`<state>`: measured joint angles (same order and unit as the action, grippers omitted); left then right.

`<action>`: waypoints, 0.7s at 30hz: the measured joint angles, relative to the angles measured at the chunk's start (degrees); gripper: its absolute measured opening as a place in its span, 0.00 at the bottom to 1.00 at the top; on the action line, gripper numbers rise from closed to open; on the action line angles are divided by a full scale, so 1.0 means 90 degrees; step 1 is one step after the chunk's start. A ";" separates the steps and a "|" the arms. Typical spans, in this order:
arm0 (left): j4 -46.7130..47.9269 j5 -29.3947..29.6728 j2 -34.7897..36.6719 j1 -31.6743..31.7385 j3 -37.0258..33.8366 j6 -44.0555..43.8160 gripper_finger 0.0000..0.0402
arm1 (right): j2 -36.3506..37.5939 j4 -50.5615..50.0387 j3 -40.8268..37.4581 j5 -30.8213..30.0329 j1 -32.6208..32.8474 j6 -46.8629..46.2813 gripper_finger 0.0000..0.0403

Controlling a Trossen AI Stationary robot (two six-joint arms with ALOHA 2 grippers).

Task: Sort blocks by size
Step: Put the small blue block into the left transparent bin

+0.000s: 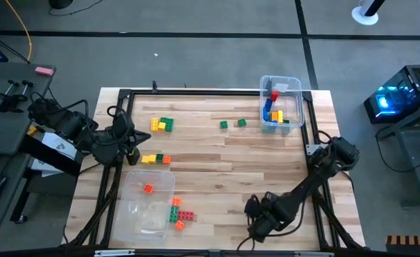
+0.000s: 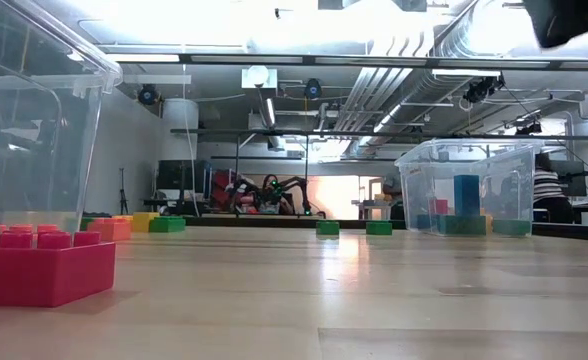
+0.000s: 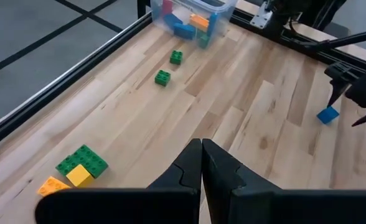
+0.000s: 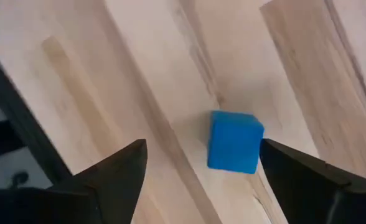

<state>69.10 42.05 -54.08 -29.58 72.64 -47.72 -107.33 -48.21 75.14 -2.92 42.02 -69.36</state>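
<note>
Wooden table (image 4: 77,74), small blue block (image 4: 234,141) free between the wide-open right pincer (image 4: 201,165) fingers.

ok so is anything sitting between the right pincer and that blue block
Nothing visible. The right pincer is open with the blue block on bare table between its fingers, untouched; the left wrist view shows the same block clear of other blocks.
</note>
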 joint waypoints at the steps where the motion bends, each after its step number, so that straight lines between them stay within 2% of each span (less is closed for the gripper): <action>1: 0.0000 -0.0001 0.0002 0.0000 0.0000 0.0000 0.00 | 0.0000 -0.0001 -0.0050 0.0001 -0.0036 -0.0127 0.77; 5: 0.0002 -0.0023 0.0000 0.0000 0.0000 0.0037 0.00 | 0.0000 0.0155 -0.0352 0.0080 -0.0126 -0.0460 0.77; 10: 0.0002 -0.0147 0.0000 0.0000 0.0000 0.0107 0.00 | -0.0002 0.1316 -0.0922 0.0585 -0.0177 -0.0483 0.77; 14: -0.0020 -0.0149 0.0002 0.0000 -0.0001 0.0103 0.00 | 0.0015 0.1357 -0.1128 0.0676 -0.0203 -0.0578 0.74; 17: -0.0609 -0.0023 0.0032 0.0000 -0.0007 0.0398 0.00 | 0.0026 0.1078 -0.1001 0.0647 -0.0245 -0.0297 0.61; 21: -0.2099 0.0181 0.0151 0.0005 -0.0007 0.1979 0.00 | 0.0273 0.0337 -0.0496 0.0406 -0.0454 0.0723 0.28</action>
<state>50.21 43.68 -52.72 -29.54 72.58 -29.91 -104.87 -45.18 70.67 0.73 37.93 -62.86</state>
